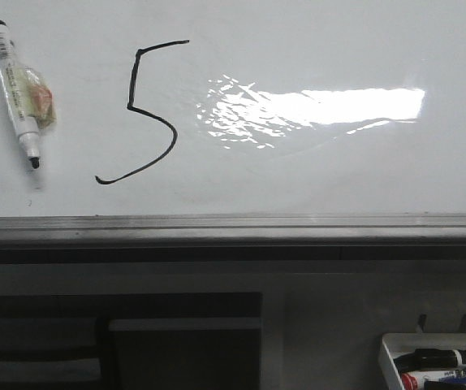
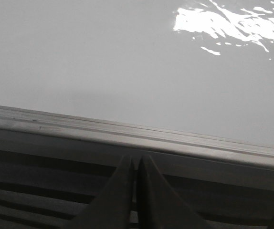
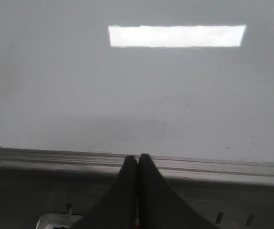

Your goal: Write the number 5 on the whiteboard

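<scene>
A black hand-drawn number 5 [image 1: 146,110] stands on the glossy whiteboard [image 1: 314,171] at the left of the front view. A white marker [image 1: 14,91] with a black tip lies on the board left of the digit, uncapped. The board's grey edge rail [image 1: 233,226] runs across below. My left gripper [image 2: 136,160] is shut and empty, just short of the rail [image 2: 127,131]. My right gripper [image 3: 137,159] is shut and empty, its tips over the rail [image 3: 213,164]. Neither gripper shows in the front view.
A bright light glare [image 1: 314,107] lies on the board right of the digit. A small white tray [image 1: 437,367] with several markers sits at the lower right, below the rail. Dark panels [image 1: 119,341] lie below the rail at the left.
</scene>
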### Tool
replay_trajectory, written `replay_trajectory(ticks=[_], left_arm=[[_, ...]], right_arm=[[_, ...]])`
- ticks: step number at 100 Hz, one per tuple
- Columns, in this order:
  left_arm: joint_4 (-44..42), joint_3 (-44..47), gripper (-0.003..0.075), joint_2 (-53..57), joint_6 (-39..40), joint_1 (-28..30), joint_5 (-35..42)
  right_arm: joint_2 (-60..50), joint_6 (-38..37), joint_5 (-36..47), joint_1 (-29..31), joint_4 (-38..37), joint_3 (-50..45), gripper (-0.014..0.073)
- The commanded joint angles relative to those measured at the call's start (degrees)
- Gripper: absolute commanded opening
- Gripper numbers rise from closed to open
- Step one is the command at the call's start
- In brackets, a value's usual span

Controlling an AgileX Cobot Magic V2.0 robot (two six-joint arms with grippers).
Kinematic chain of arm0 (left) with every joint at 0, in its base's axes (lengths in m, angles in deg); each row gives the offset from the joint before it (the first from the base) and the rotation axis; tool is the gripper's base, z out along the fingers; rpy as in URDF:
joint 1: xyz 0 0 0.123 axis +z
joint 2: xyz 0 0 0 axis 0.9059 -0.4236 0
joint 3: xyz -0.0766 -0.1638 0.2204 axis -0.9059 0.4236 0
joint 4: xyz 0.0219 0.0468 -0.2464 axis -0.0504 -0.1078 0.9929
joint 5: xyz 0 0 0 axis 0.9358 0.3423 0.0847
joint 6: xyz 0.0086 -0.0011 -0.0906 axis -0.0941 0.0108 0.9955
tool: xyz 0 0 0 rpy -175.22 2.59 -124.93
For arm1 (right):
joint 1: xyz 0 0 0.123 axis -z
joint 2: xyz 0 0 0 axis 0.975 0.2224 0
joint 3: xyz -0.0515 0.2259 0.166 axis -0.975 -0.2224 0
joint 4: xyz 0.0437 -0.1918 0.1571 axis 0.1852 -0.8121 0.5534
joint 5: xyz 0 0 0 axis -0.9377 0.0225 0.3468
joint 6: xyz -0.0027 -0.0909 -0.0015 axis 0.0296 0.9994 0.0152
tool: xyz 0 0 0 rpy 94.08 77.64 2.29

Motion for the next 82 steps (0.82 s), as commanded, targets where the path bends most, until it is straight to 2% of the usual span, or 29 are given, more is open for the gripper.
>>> replay_trajectory(ticks=[1, 10, 82], left_arm=[[-0.04, 1.02, -0.002, 1.63, 0.59, 0.01, 3.1], [-0.04, 1.02, -0.002, 1.63, 0.59, 0.01, 3.1], [0.05, 1.02, -0.002, 1.63, 0.59, 0.01, 3.1]], right_arm=[[-1.98, 0.74, -2.57, 0.42, -0.16, -1.16, -0.0062], [-1.84, 0.74, -8.9, 0.42, -0.16, -1.16, -0.0062], [-1.84, 0.74, -8.57, 0.42, -0.16, -1.16, -0.0061]])
